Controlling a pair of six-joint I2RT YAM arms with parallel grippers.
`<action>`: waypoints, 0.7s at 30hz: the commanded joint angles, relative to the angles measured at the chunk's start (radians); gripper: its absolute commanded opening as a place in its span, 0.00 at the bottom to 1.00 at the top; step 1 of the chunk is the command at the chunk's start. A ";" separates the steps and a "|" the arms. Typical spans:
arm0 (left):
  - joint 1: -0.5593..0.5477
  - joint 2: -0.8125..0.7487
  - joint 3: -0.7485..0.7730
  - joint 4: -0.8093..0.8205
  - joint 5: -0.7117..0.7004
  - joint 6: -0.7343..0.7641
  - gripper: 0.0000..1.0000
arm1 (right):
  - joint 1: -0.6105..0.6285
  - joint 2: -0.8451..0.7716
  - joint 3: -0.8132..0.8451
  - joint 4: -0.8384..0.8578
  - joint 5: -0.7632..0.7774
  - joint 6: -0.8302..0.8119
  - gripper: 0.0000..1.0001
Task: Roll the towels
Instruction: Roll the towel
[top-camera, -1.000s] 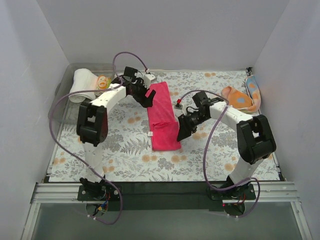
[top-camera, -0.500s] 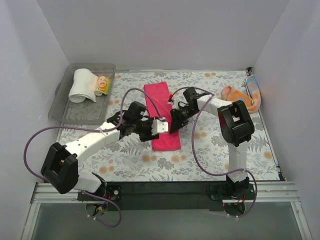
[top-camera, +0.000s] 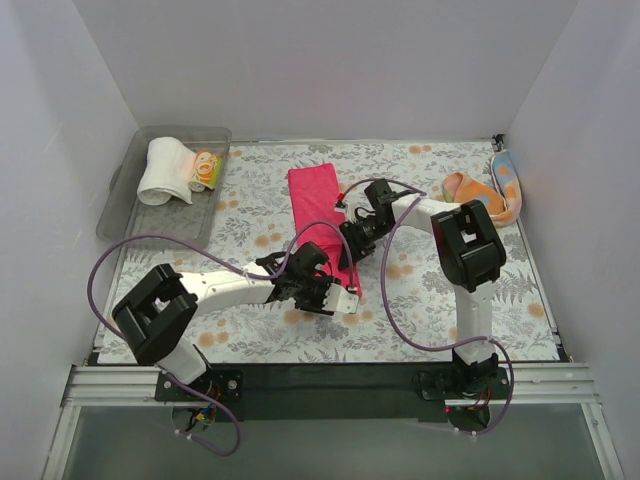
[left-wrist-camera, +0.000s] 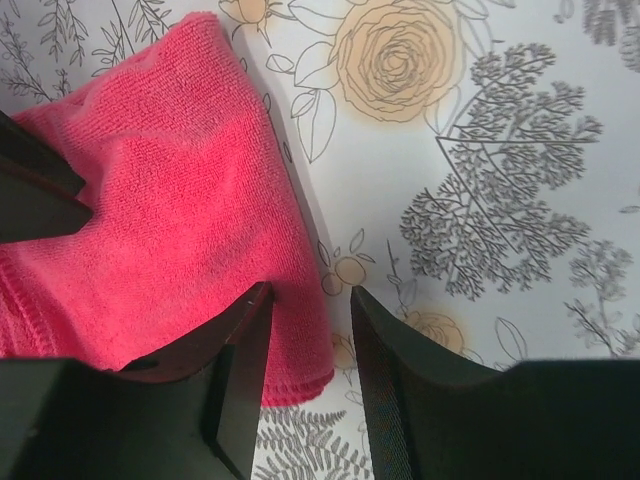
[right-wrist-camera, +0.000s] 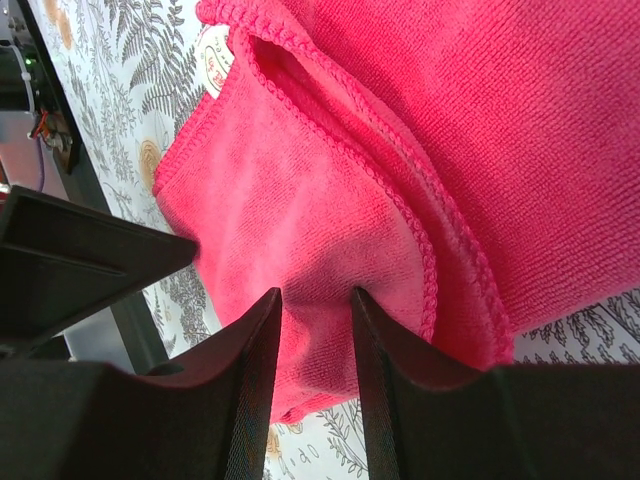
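Observation:
A magenta-red towel lies as a long strip on the floral covering, its near end folded over. My left gripper is low at the towel's near left corner. In the left wrist view the towel's edge lies between the narrowly open jaws of the left gripper, one finger on the cloth and the other on the covering. My right gripper is at the towel's right edge. In the right wrist view the right gripper is part open over a bunched fold of the towel.
A clear bin at the back left holds a rolled white towel and a yellow patterned roll. An orange spotted towel lies crumpled at the back right by the wall. The floral covering spans the table.
My left arm swung from the towel's far end to its near left corner and its jaws narrowed. My right gripper moved left and away onto the towel's right edge and closed a little.

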 joint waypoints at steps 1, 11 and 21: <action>-0.008 0.044 -0.016 0.086 -0.055 0.014 0.35 | 0.009 -0.003 -0.047 0.000 0.091 -0.024 0.35; -0.010 0.019 0.018 -0.116 0.061 0.024 0.02 | 0.015 -0.068 -0.131 -0.005 0.084 -0.053 0.33; 0.030 -0.004 0.127 -0.392 0.319 -0.015 0.00 | -0.006 -0.309 -0.173 -0.049 0.081 -0.076 0.51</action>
